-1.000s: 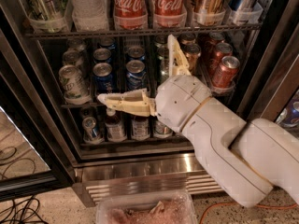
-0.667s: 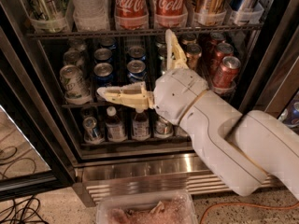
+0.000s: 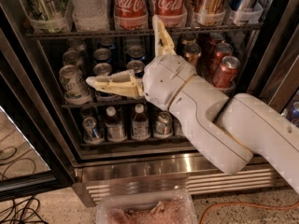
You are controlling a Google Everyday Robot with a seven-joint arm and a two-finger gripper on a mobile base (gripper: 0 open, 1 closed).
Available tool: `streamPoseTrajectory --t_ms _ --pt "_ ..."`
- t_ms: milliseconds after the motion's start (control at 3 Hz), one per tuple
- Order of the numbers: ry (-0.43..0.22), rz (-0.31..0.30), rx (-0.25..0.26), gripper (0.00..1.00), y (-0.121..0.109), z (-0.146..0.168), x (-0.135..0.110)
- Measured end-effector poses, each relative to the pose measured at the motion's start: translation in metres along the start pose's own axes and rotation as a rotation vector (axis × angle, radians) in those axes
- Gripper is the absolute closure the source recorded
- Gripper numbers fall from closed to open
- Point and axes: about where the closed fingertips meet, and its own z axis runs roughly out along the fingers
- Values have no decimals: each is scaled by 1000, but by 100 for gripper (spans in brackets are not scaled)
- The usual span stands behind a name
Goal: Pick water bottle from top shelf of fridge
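The water bottle, clear ribbed plastic, stands on the top shelf of the fridge, second from the left in a clear bin. Only its lower body shows; its cap is out of view. Two red Coca-Cola bottles stand to its right. My gripper is open wide and empty in front of the middle rack, below and right of the water bottle. One finger points left across the cans. The other finger points up and overlaps the top shelf's front edge.
Cans fill the middle rack, with red cans at the right. Small white-capped bottles stand on the lower rack. The open glass door is at the left. A clear plastic tub and cables lie on the floor.
My gripper and arm have risen a little towards the top shelf; the upper finger now reaches the shelf's front edge. The bottles and cans have not moved.
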Motion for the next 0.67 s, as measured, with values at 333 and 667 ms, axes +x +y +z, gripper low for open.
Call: streamPoseTrajectory --t_ms 333,667 --pt "-19 -11 -61 0 17 13 -7" --pt "-21 -7 -66 0 18 14 -7"
